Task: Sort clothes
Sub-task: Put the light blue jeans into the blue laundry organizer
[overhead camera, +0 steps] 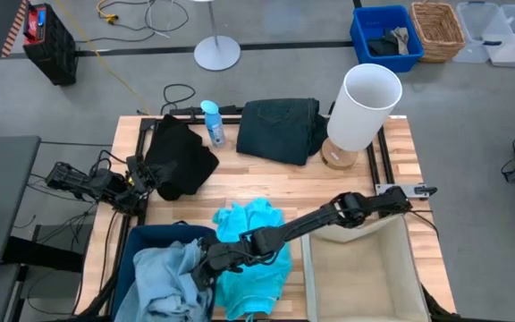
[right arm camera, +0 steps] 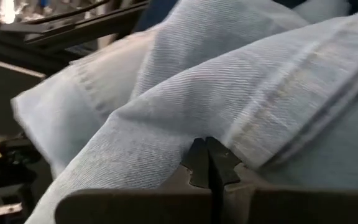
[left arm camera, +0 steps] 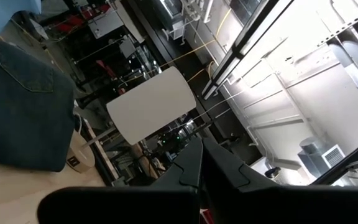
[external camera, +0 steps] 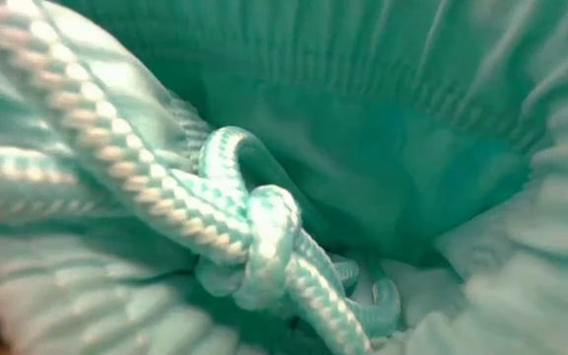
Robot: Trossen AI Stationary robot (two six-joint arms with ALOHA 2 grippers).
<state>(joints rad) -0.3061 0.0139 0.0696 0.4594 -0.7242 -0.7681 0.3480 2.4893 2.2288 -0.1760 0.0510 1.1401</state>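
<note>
Now | right hand (overhead camera: pixel 206 265) clenched against pale blue garment (overhead camera: pixel 168 277) | turquoise garment (overhead camera: pixel 253 255) lengthwise front-to-back.

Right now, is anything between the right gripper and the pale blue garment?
Nothing visible. The right gripper sits with its fingers together right against the pale blue garment in the dark bin, having reached across the turquoise garment.

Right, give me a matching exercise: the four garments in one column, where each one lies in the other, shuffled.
1. bright turquoise garment
2. pale dusty blue garment
3. black garment
4. dark denim-like garment

A. far side, beside the white cylinder
B. in the dark bin
C. near edge, under the right arm
D. left side, by the spray bottle

Pairs: 1-C, 2-B, 3-D, 4-A
</note>
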